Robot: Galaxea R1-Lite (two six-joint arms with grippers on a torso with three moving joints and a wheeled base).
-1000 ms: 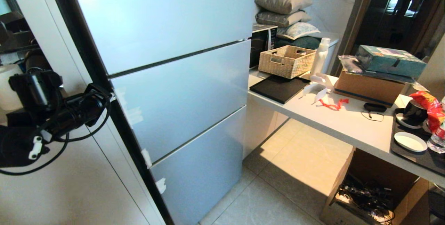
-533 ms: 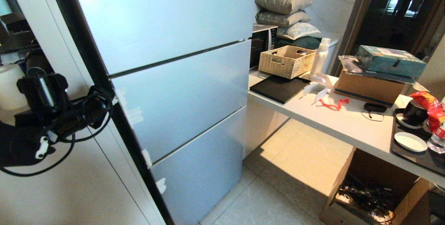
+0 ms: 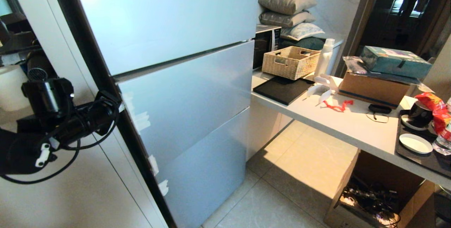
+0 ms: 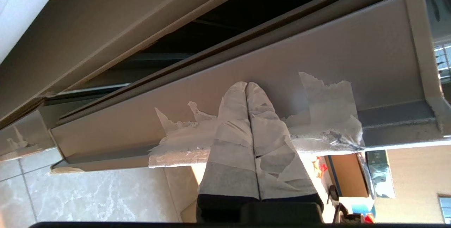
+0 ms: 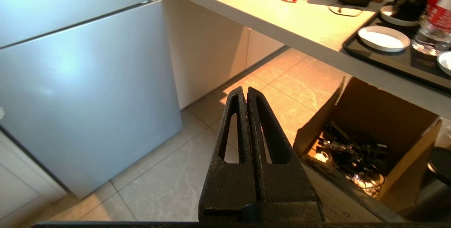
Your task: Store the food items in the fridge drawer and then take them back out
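The left hand [image 4: 247, 84], its taped fingers pressed together and holding nothing, hooks behind the edge of the middle fridge door [image 3: 186, 94], now slightly ajar. The right hand [image 5: 246, 90] hangs clamped and empty above the floor [image 5: 169, 185]. Neither fruit nor drawer shows.

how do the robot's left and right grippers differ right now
The left gripper has fingers wrapped in white tape; the right gripper has bare black slotted fingers. The left gripper presses its tips against the taped edge of the middle fridge door, which stands slightly ajar; the right gripper hangs free above the tiled floor. Both are shut and hold nothing.
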